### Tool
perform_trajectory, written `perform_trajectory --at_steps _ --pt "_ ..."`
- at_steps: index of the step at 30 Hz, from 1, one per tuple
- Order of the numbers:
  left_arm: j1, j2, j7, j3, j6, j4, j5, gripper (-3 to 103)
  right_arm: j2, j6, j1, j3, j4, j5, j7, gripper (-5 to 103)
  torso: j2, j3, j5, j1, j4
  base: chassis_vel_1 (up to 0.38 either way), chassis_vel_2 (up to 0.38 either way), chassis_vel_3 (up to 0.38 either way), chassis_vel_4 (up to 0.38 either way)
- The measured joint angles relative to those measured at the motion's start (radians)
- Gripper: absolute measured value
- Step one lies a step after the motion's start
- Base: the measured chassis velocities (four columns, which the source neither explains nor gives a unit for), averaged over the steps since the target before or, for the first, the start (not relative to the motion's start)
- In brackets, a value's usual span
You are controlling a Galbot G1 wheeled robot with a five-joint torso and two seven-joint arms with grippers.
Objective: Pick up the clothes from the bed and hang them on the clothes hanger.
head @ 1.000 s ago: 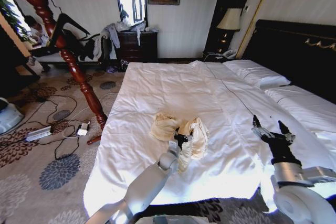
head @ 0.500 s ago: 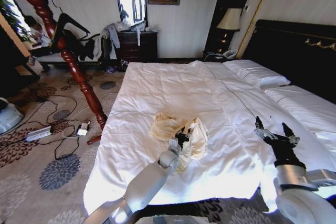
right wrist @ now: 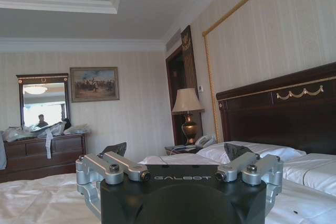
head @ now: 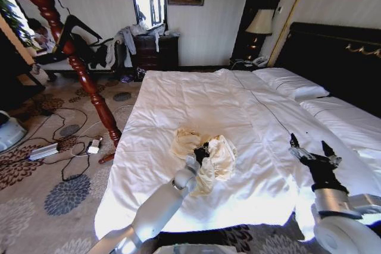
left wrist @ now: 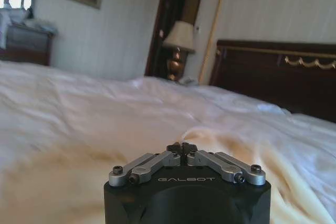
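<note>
In the head view, the cream shirt (head: 205, 154), thin and soft, lies crumpled in rounded folds on the smooth white duvet of the bed (head: 196, 96), near its foot end. The left gripper (head: 201, 151) is pressed into the middle of the bunched fabric, its silver arm reaching up from below. The right gripper (head: 314, 154) hovers over the bed's right side, its two dark fingers spread wide and holding nothing. A turned red-brown wooden coat stand (head: 71, 52) rises beside the bed on the patterned carpet (head: 53, 194).

In the left wrist view, the left gripper (left wrist: 181, 148) has its metal links drawn together and its black tips closed on the pale fabric (left wrist: 210, 142).

In the right wrist view, the right gripper (right wrist: 176, 150) stands wide open before the dark carved headboard (right wrist: 273, 114).
</note>
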Motion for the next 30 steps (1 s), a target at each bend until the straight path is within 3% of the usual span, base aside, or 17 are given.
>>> perform_trajectory --at_steps 5,6,8,11,12,15,16,18,20,27,30 --pt "-0.031 0.201 -0.002 -0.173 0.054 -0.216 -0.136 0 -0.006 0.0 0.014 -0.014 -0.017 -0.007 0.001 100 0.0 0.0 -0.0002 0.0 0.0001 0.0 0.0 0.0 0.0" --pt "-0.031 0.201 -0.002 -0.173 0.054 -0.216 -0.136 0 -0.006 0.0 0.014 -0.014 -0.017 -0.007 0.001 100 0.0 0.0 -0.0002 0.0 0.0001 0.0 0.0 0.0 0.0" --pt "-0.013 0.296 -0.007 -0.254 0.064 -0.298 -0.196 0 -0.016 0.0 0.022 -0.03 -0.025 -0.007 0.001 100 0.0 0.0 -0.0002 0.0 0.0 0.0 0.0 0.0 0.0" --pt "0.107 0.455 -0.01 -0.341 0.07 -0.386 -0.223 0 -0.025 0.001 0.035 -0.06 -0.036 -0.007 0.004 100 0.0 0.0 -0.0001 0.0 0.0 0.0 0.0 0.0 0.0" --pt "0.107 0.455 -0.01 -0.341 0.07 -0.386 -0.223 0 -0.025 0.001 0.035 -0.06 -0.036 -0.007 0.004 100 0.0 0.0 -0.0001 0.0 0.0 0.0 0.0 0.0 0.0" --pt "0.334 0.579 -0.026 -0.382 0.085 -0.422 -0.155 0 -0.026 0.003 0.052 -0.093 -0.043 -0.019 0.006 100 0.0 0.0 -0.0005 0.0 0.0012 0.0 0.0 0.0 0.0" --pt "0.334 0.579 -0.026 -0.382 0.085 -0.422 -0.155 0 -0.026 0.003 0.052 -0.093 -0.043 -0.019 0.006 100 0.0 0.0 -0.0005 0.0 0.0012 0.0 0.0 0.0 0.0" --pt "0.454 0.595 -0.054 -0.383 0.102 -0.42 -0.079 0 -0.021 0.004 0.06 -0.111 -0.043 -0.028 0.006 100 0.0 0.0 -0.0004 0.0 -0.0002 0.0 0.0 0.0 0.0" --pt "0.576 0.582 -0.078 -0.391 0.114 -0.409 0.008 0 -0.02 0.004 0.068 -0.133 -0.04 -0.037 0.007 100 0.0 0.0 -0.0003 0.0 0.0004 0.0 0.0 0.0 0.0" --pt "0.678 0.57 -0.119 -0.422 0.142 -0.447 0.035 -2 -0.022 0.005 0.069 -0.146 -0.041 -0.048 0.006 100 0.0 0.0 0.0005 0.0 -0.0004 0.0 0.0 0.0 0.0" --pt "0.719 0.589 -0.163 -0.453 0.189 -0.487 0.037 7 -0.021 0.007 0.063 -0.145 -0.04 -0.049 0.007 100 0.0 0.0 0.0003 0.0 0.0 0.0 0.0 0.0 0.0"
